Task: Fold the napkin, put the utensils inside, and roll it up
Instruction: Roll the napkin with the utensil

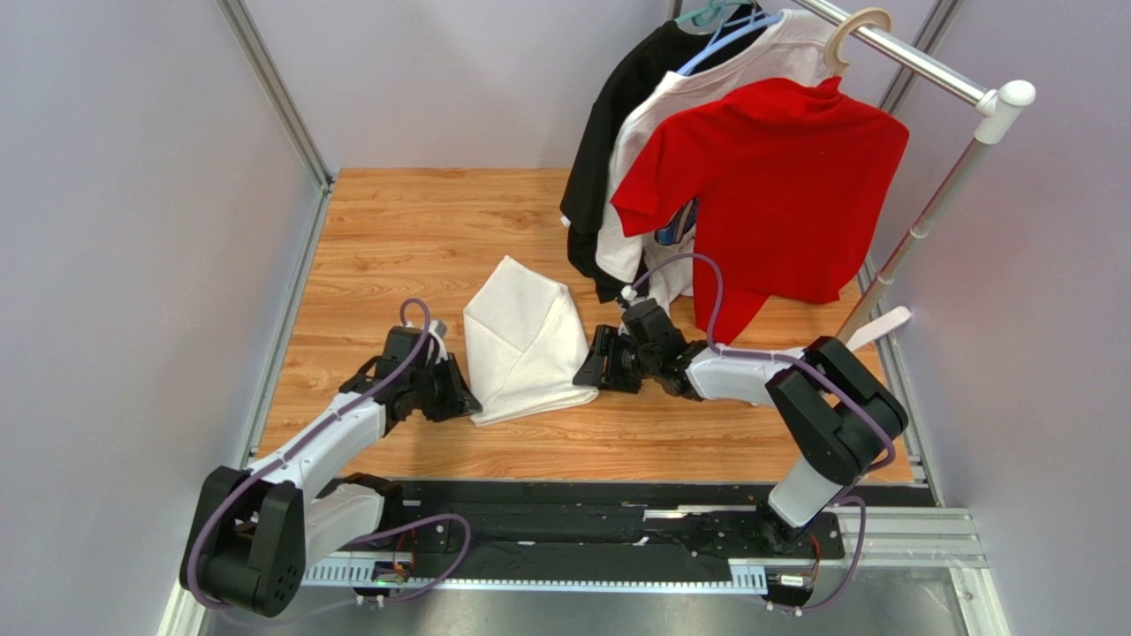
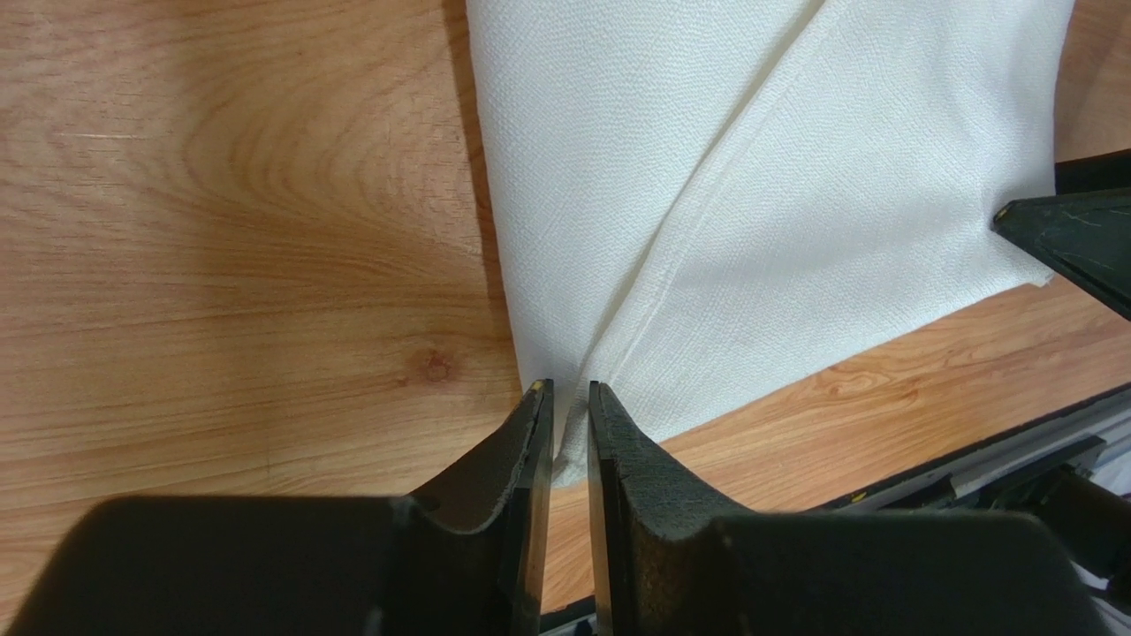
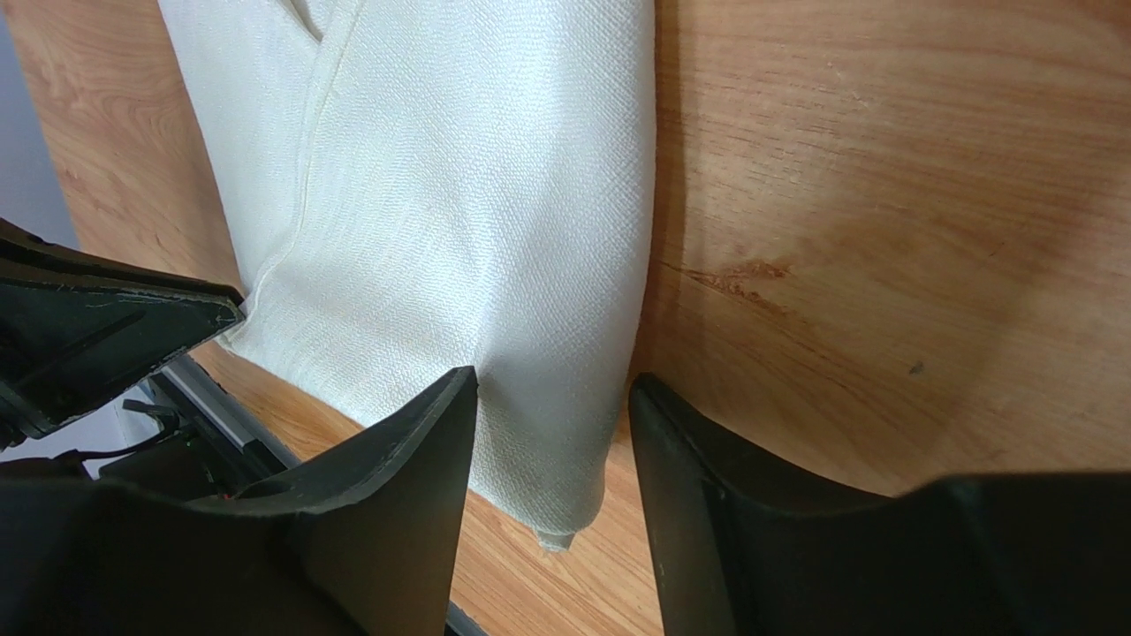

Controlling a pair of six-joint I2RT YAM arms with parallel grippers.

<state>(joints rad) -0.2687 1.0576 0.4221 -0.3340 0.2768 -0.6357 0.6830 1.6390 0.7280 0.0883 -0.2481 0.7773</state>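
Napkin [image 1: 525,341] thin, limp, light; I'd pinch at corners. Left fingers [image 2: 511,464] nearly closed around near corner, can't tell if gripping. Right fingers [image 3: 398,451] released, straddling opposite corner.

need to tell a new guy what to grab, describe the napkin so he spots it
Start at the wooden table and find the clothes rack at its far right. Mid-table, left of the hanging shirts, lies the napkin, folded flat. It alone is plain white cloth lying on the wood; the shirts all hang.
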